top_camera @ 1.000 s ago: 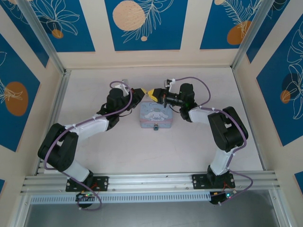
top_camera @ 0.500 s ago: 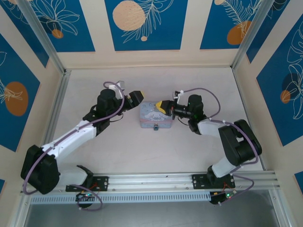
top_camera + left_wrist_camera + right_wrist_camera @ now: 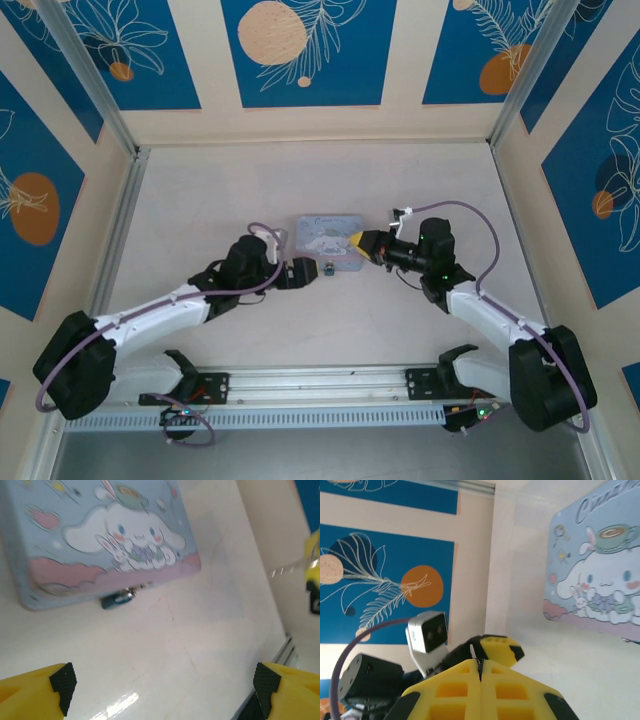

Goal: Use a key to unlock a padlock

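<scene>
The padlock (image 3: pixel 328 269) is a tiny dark and brass piece at the front edge of the pale blue cartoon tin (image 3: pixel 328 232). In the left wrist view the padlock (image 3: pixel 119 598) hangs just below the tin (image 3: pixel 105 535). My left gripper (image 3: pixel 306 272) sits just left of the padlock, open and empty; its yellow fingers (image 3: pixel 37 692) stand far apart, well above the table. My right gripper (image 3: pixel 358 242) is by the tin's right front corner. It (image 3: pixel 480 664) is shut on the key (image 3: pixel 472 651), a thin sliver poking out between the tips.
White table inside a walled cell with blue patterned panels (image 3: pixel 300 50). Aluminium rails run along the left side (image 3: pixel 115 235) and the near edge (image 3: pixel 320 385). The left arm's wrist camera (image 3: pixel 426 636) and one yellow finger (image 3: pixel 502 647) lie just beyond my right gripper.
My left arm swung from behind the tin round to its front and its jaws opened wide. My right gripper drew back from behind the tin to its right front corner, still shut.
</scene>
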